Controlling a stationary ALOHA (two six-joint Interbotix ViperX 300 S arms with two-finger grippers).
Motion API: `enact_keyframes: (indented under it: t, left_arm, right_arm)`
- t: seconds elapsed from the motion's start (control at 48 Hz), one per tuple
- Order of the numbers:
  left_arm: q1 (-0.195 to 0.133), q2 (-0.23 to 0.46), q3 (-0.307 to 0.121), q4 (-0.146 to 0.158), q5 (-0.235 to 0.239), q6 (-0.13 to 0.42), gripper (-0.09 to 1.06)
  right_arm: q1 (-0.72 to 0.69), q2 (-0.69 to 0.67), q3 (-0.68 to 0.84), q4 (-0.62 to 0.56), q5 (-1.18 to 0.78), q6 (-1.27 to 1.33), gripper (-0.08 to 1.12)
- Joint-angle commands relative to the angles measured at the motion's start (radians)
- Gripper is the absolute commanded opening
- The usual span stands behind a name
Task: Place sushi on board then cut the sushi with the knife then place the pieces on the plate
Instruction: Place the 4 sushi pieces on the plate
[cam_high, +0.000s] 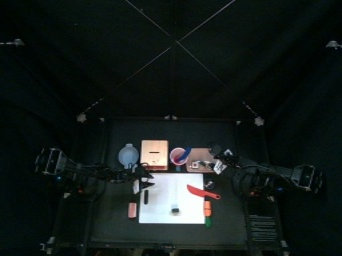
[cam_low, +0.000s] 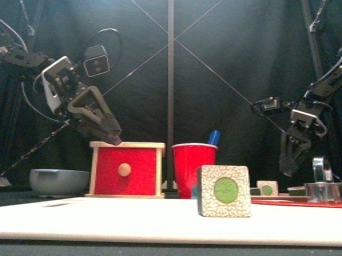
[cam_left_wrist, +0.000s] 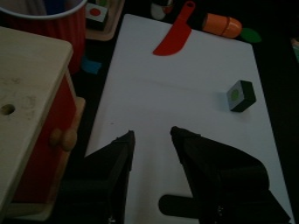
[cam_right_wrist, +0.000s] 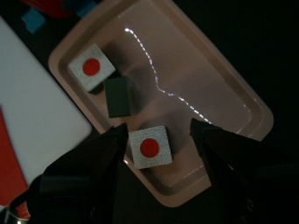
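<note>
L gripper (cam_left_wrist: 152, 133) hovers over left side of white board (cam_left_wrist: 176, 96), jaws moderately apart, nothing btwn them. One sushi piece (cam_low: 225, 190) stands upright on board, green-dot face to front, apart from L gripper. Red knife (cam_left_wrist: 176, 39) lies flat on board w/ orange toy (cam_left_wrist: 216, 24) just beside it. Behind board: wooden box (cam_low: 127, 170), red cup (cam_low: 195, 168) w/ blue knife (cam_low: 211, 138); bowl (cam_low: 60, 181) left of box. R gripper (cam_right_wrist: 158, 131) over pink tray (cam_right_wrist: 222, 87), jaws wide. Red-dot pc (cam_right_wrist: 149, 147) lies on tray under the gap; contact can't be told. Second red-dot pc (cam_right_wrist: 91, 64) and dark pc (cam_right_wrist: 119, 96) also on tray.
</note>
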Motion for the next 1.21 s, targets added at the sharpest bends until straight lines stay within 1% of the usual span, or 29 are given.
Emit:
enact_keyframes:
  t: [0.021, 0.146, 0.271, 0.354, 0.5, 0.833, 1.042, 1.208]
  left_arm:
    - [-0.002, -0.005, -0.021, -0.002, -0.003, 0.002, 0.78]
    - [-0.002, -0.005, -0.021, -0.002, -0.003, 0.0, 0.78]
    - [-0.002, -0.005, -0.021, -0.002, -0.003, 0.002, 0.78]
    - [0.0, -0.005, -0.021, -0.002, -0.003, 0.0, 0.78]
    - [0.0, -0.005, -0.021, -0.002, -0.003, 0.002, 0.78]
    - [0.0, -0.005, -0.017, -0.002, -0.003, 0.002, 0.78]
    - [0.0, -0.005, -0.014, -0.002, -0.003, 0.002, 0.78]
    - [0.0, -0.003, -0.012, -0.002, -0.003, 0.002, 0.78]
  right_arm:
    - [0.107, -0.014, -0.066, 0.002, -0.009, 0.0, 0.91]
    - [0.245, 0.006, -0.123, 0.002, -0.037, 0.0, 0.91]
    - [0.38, 0.054, -0.175, 0.003, -0.106, 0.0, 0.91]
    - [0.437, 0.092, -0.202, 0.006, -0.144, 0.002, 0.91]
    - [0.511, 0.186, -0.245, 0.051, -0.19, 0.0, 0.91]
    - [0.644, 0.426, -0.405, 0.071, -0.19, 0.0, 0.9]
    - [0.684, 0.549, -0.483, 0.106, -0.181, 0.002, 0.9]
    - [0.692, 0.615, -0.522, 0.132, -0.169, 0.002, 0.9]
